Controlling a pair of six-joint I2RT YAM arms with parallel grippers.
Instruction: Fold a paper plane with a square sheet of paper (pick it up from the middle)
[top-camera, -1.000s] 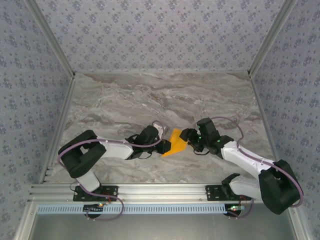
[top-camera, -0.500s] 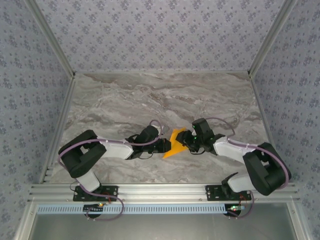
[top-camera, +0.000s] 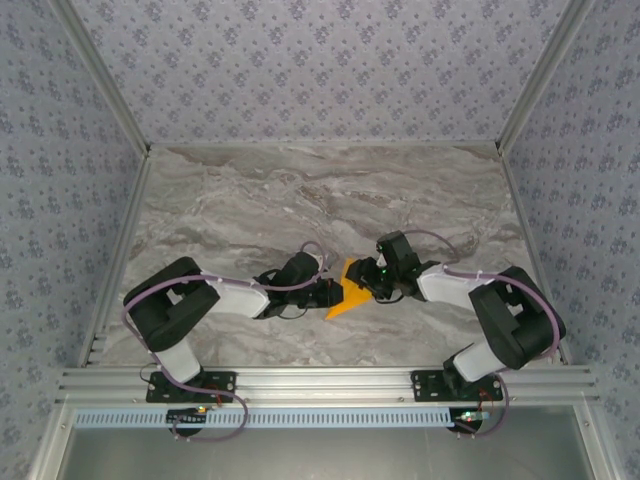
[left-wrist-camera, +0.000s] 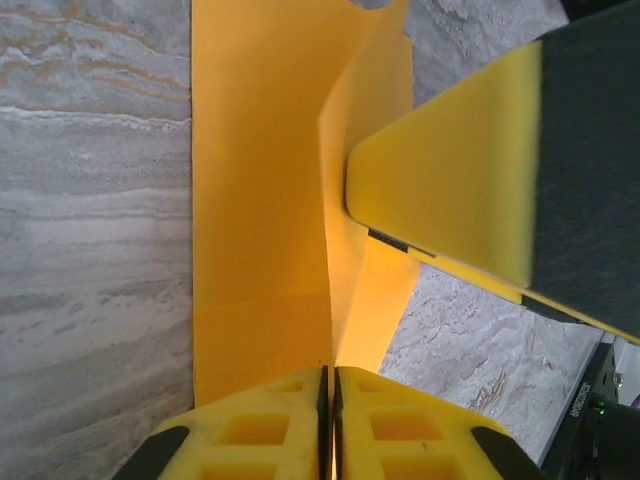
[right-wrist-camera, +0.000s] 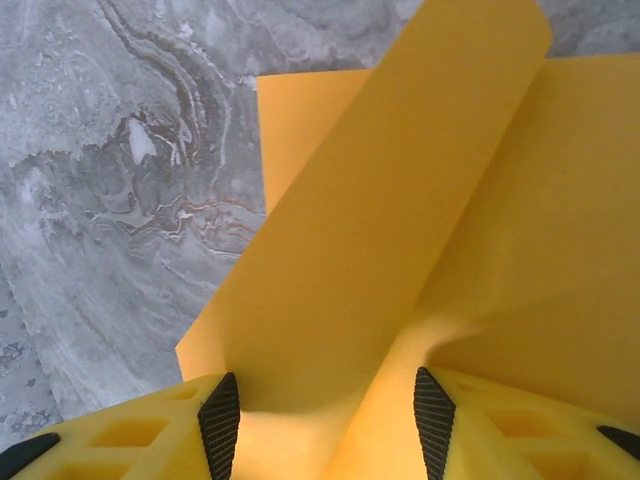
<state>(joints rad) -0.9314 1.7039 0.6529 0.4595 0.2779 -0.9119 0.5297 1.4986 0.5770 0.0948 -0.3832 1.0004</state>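
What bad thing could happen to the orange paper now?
1. The left pincer pinches the orange paper, while the right pincer stands open around a raised flap. Pulling apart might tear it.
2. That flap bends loosely, so squeezing it could make a crooked crease.
3. The pincers sit very close together and might bump.

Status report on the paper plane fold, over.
Left end effector shut on the orange paper at its crease. Right end effector open, a raised flap between its fingers. No obstruction seen.
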